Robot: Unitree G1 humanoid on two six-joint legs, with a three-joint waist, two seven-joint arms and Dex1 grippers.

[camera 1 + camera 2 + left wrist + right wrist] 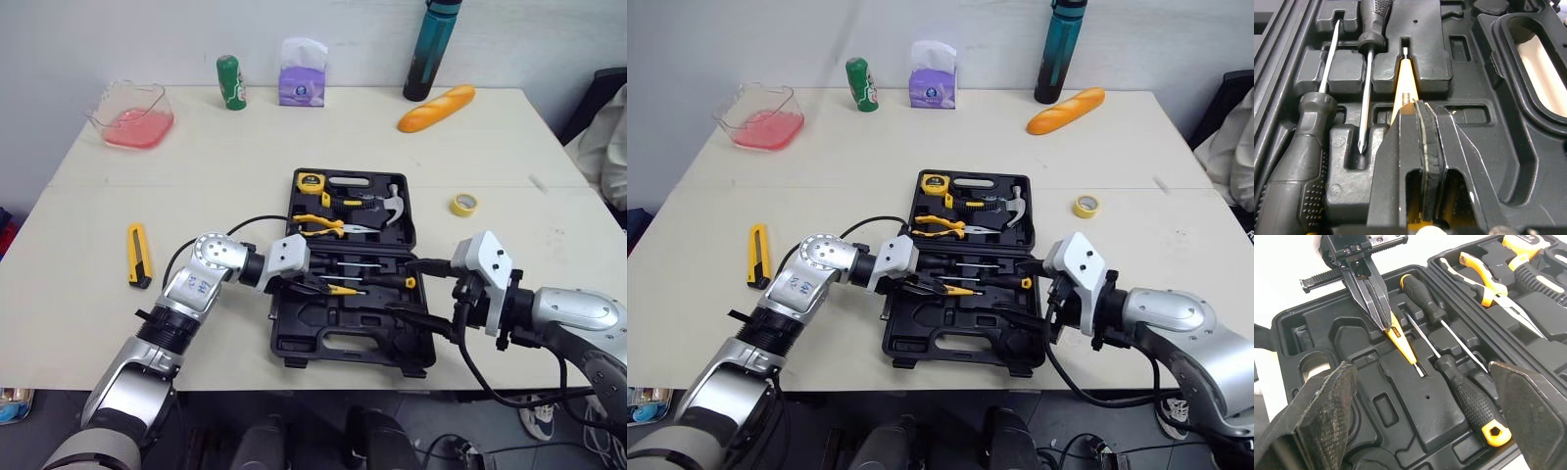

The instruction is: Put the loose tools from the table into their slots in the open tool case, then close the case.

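Note:
The open black tool case lies at the table's front middle. It holds a tape measure, a hammer, pliers and two black screwdrivers. My left gripper reaches in from the case's left side and is shut on a small yellow screwdriver. The screwdriver's tip points into a narrow slot beside the black screwdrivers. My right gripper hovers open over the case's right edge with nothing between its fingers. A yellow utility knife lies loose to the left, and a yellow tape roll to the right.
Along the far edge stand a clear tub with pink contents, a green can, a purple tissue pack, a teal bottle and a bread loaf. The case's front rim lies close to the table edge.

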